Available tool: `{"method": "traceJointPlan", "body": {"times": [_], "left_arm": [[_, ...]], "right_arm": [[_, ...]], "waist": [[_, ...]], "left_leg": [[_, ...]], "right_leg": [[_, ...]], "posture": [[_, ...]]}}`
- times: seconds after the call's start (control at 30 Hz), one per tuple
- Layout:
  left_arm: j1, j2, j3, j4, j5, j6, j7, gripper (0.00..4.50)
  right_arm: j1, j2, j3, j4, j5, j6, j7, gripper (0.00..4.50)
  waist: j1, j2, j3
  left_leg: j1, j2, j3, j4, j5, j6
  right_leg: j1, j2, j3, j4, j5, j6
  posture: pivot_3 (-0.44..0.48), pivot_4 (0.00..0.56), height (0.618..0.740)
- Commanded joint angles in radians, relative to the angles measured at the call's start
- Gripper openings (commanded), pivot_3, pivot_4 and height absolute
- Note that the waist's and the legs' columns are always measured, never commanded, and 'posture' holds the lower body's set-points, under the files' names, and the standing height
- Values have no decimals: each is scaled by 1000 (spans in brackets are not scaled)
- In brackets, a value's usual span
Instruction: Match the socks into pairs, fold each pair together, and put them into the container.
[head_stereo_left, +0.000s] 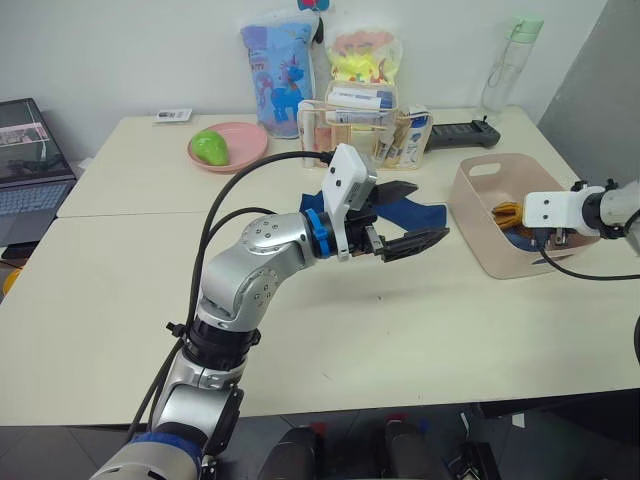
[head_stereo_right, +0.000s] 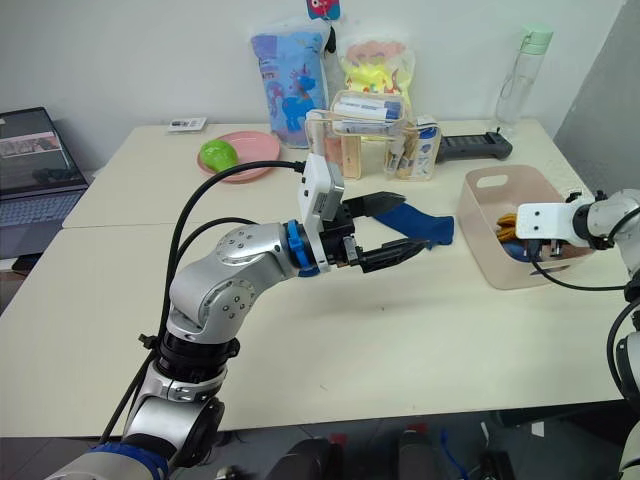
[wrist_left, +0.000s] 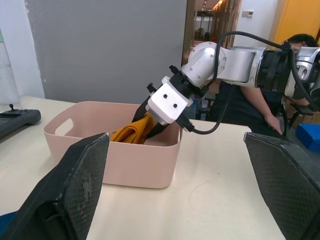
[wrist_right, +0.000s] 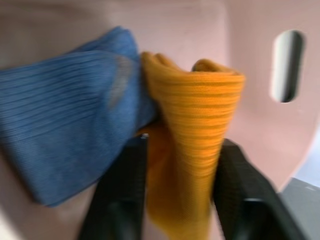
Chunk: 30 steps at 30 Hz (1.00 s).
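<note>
A: Status? The right gripper (wrist_right: 177, 195) clamps the folded mustard pair (wrist_right: 192, 130) inside the container (head_stereo_left: 480, 240), beside a blue pair (wrist_right: 65, 110).

B: Advise lowering fully before release. The left gripper (head_stereo_left: 405, 215) hovers wide, empty, above navy socks (head_stereo_right: 415, 222).

- Two cream tables (head_stereo_left: 120, 300) pushed together, seam running across the left part.
- Plain white wall (head_stereo_left: 120, 50) behind the far edge.
- Grey panel (head_stereo_left: 600, 90) at the right-hand corner.
- Open laptop (head_stereo_left: 25, 165) on a surface left of the tables.
- Seen from the left wrist: grey partition (wrist_left: 105, 50), yellow wall (wrist_left: 300, 20), a seated person (wrist_left: 260, 100).
</note>
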Motion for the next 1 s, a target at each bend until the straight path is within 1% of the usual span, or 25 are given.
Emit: {"method": "traceJointPlan", "body": {"times": [0.03, 0.13, 0.17, 0.27, 0.33, 0.37, 0.4, 0.5, 0.6, 0.67, 0.7, 0.83, 0.9, 0.93, 0.97, 1.0], "left_arm": [[-18, 5, 3, -4, 9, -30, -14, 4500], [-22, 10, 4, 10, 17, -42, -25, 4500], [-22, 15, 2, 16, 25, -51, -30, 4500], [-18, 21, 4, 31, 38, -69, -38, 4500], [-17, 21, 7, 37, 39, -75, -40, 4500], [-17, 20, 7, 38, 41, -77, -39, 4500], [-17, 19, 8, 40, 42, -79, -39, 4500], [-18, 15, 11, 52, 48, -90, -42, 4500], [-21, 10, 9, 54, 51, -92, -40, 4500], [-21, 8, 9, 54, 50, -92, -40, 4500], [-21, 8, 9, 54, 50, -91, -41, 4500], [-16, 11, 8, 48, 51, -89, -40, 4500], [-11, 14, 12, 38, 49, -81, -34, 4500], [-7, 16, 13, 32, 47, -78, -32, 4500], [-4, 18, 13, 28, 48, -77, -31, 4500], [-1, 19, 12, 23, 48, -76, -29, 4500]], "right_arm": [[-73, -11, -43, 1, 47, 19, 96, 3285], [-111, -14, -62, -2, 92, 69, 222, 4396], [-128, -15, -70, -8, 109, 96, 272, 4468], [-196, -17, -96, -32, 159, 203, 419, 4468], [-229, -12, -106, -34, 169, 241, 442, 4468], [-240, -11, -109, -31, 169, 246, 440, 4468], [-261, -4, -112, -15, 160, 247, 405, 4468], [-312, 29, -88, 83, 71, 185, 76, 4468], [-321, 51, -51, 155, -5, 112, -142, 3842], [-324, 68, -33, 195, -45, 82, -248, 3175], [-323, 78, -20, 212, -65, 69, -291, 2756], [-297, 104, 17, 258, -102, 40, -280, 1318], [-287, 117, 30, 263, -110, 33, -251, 584], [-278, 121, 35, 267, -109, 41, -200, 262], [-270, 123, 32, 271, -99, 58, -139, 16], [-265, 122, 28, 273, -91, 70, -97, 16]], "waist": [[0, 0, 0], [-1, 0, 0], [-1, 0, 0], [0, 0, 0], [0, 0, 0], [0, 0, 0], [0, 0, 0], [1, 0, 0], [2, 0, 0], [1, 0, 0], [1, 0, 0], [-2, 0, 0], [-2, 0, 0], [-2, 0, 0], [-3, 0, 0], [-3, 0, 0]], "left_leg": [[0, 0, 0, 0, 0, 0], [0, 0, 0, 0, 0, 0], [0, 0, 0, 0, 0, 0], [0, 0, 0, 0, 0, 0], [0, 0, -1, 0, 0, 0], [0, 0, -1, 0, 0, 0], [0, 0, -1, 0, 0, 0], [0, 0, -1, 0, 0, 0], [0, 0, -1, 0, 0, 0], [-1, 0, -1, 0, 0, 0], [-1, 0, 0, 0, 0, 0], [-1, 0, 0, 0, 0, 0], [-1, 0, 0, 0, 0, 0], [-1, 0, 0, 0, 0, 0], [-1, 0, 0, 0, 0, 0], [-1, 0, 0, 0, 0, 0]], "right_leg": [[0, 0, 0, 0, 0, 0], [0, 0, 0, 0, 0, 0], [0, 0, 0, 0, 0, 0], [0, 0, 0, 0, 0, 0], [0, 0, -1, 0, 0, 0], [0, 0, -1, 0, 0, 0], [0, 0, -1, 0, 0, 0], [0, 0, -1, 0, 0, 0], [0, 0, -1, 0, 0, 0], [0, 0, 0, 0, 0, 0], [-1, 0, 0, 0, 0, 0], [-2, 0, 0, 0, 0, 0], [-2, 0, 0, 1, 0, 0], [-2, 0, 0, 1, 0, 0], [-2, 0, 0, 1, 0, 0], [-2, 0, 0, 1, 0, 0]], "posture": [[0, 150, 740], [0, 150, 740], [0, 150, 740], [0, 150, 740], [0, 150, 740], [0, 150, 740], [0, 150, 740], [0, 150, 740], [0, 150, 740], [0, 150, 740], [0, 150, 740], [0, 150, 740], [0, 150, 740], [0, 150, 740], [0, 150, 740], [0, 150, 740]]}}
